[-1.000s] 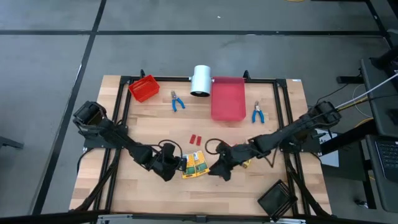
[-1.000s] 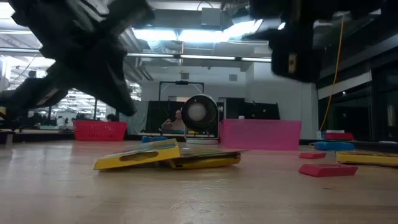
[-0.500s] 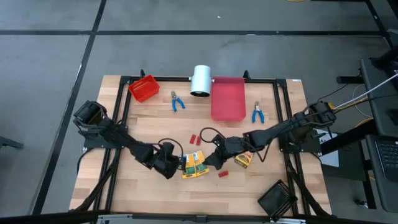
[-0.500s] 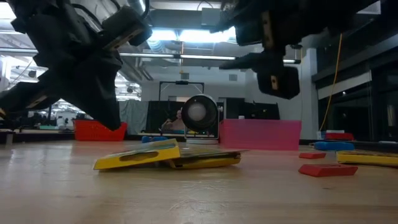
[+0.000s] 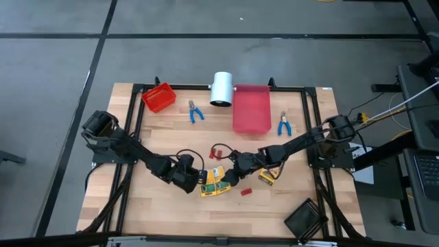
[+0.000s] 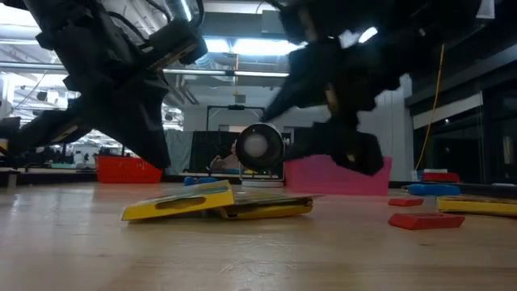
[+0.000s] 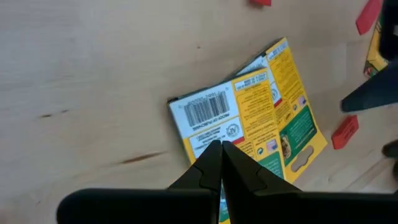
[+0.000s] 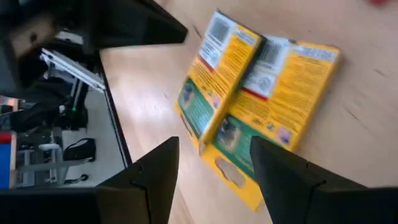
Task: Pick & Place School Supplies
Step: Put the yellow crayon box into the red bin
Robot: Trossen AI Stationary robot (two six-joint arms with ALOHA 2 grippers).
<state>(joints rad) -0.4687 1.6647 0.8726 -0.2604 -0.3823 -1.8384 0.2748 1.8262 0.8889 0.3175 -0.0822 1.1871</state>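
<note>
Two yellow-orange boxes with green print (image 5: 214,182) lie overlapped on the table's near middle; they also show in the low view (image 6: 218,202). A third box (image 5: 267,177) lies to their right. Red blocks lie by them (image 5: 217,152) (image 5: 245,193). Two blue-handled tools (image 5: 196,112) (image 5: 284,124) lie at the far side. My left gripper (image 7: 219,147) is shut, its tips just above the left box (image 7: 236,118). My right gripper (image 8: 212,149) is open, above the pair's right side (image 8: 261,87).
A white cylinder (image 5: 221,89) lies at the far edge between a small red bin (image 5: 159,97) and a pink tray (image 5: 251,108). A black tray (image 5: 305,219) sits at the near right corner. Bare wood lies to the near left.
My right gripper has come down and a little toward the table's far side, baring the third box and a red block. My left gripper has come down a little beside the pair. The boxes have stayed where they were.
</note>
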